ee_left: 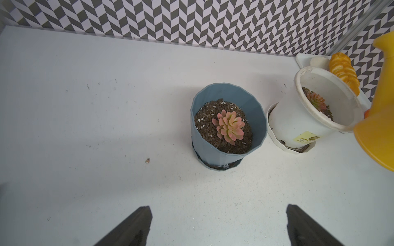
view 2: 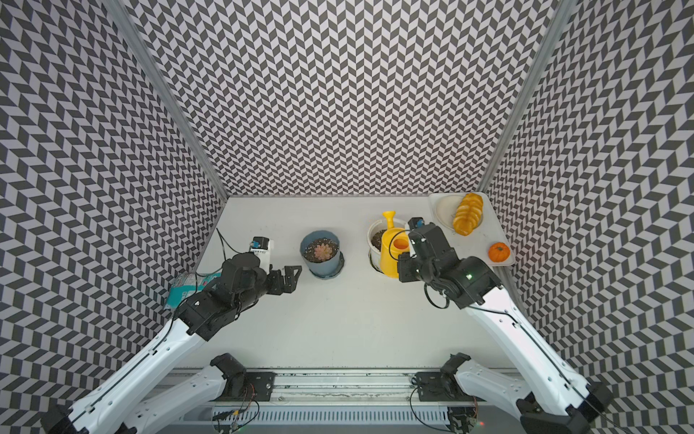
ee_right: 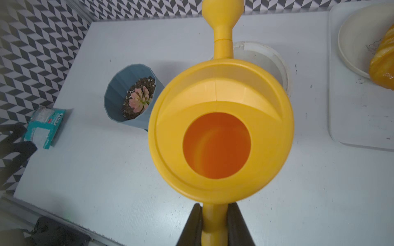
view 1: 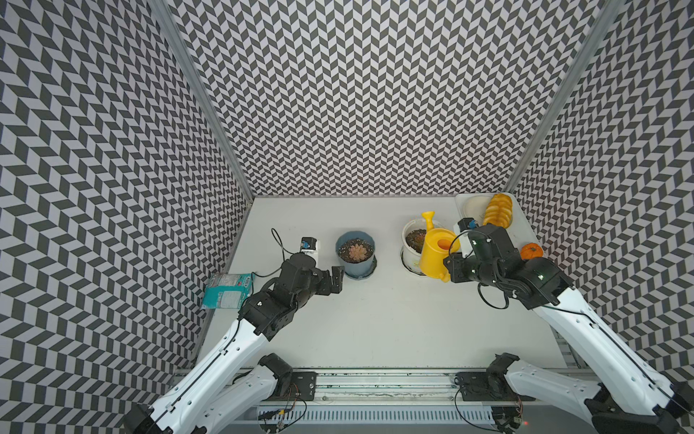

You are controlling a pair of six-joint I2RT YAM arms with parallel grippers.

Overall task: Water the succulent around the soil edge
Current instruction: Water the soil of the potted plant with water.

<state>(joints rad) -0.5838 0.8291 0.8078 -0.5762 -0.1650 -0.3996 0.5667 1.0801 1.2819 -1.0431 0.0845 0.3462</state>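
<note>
Right now the right gripper (ee_right: 215,225) clamps the yellow plastic watering can (ee_right: 220,130) by its handle, above the white pot (view 1: 414,240); the left gripper (ee_left: 217,225) gapes empty. Next, I'd say, carry the spout over to the pale pink succulent (view 1: 355,251) in its blue-grey pot (view 1: 355,268), well left, and tip onto the soil edge (ee_left: 204,119).

Bright, even overhead light; soft faint shadows on desk (view 1: 375,319). Mild wide-angle bending at edges in both top views. Right wrist view: corners vignetted and blurred, near watering can (ee_right: 219,136) slightly soft. No strong glare.

Yellow watering can (ee_right: 221,102), blue-grey pot (ee_left: 213,153), pink succulent (ee_left: 229,125), chevron walls (view 1: 375,94).
</note>
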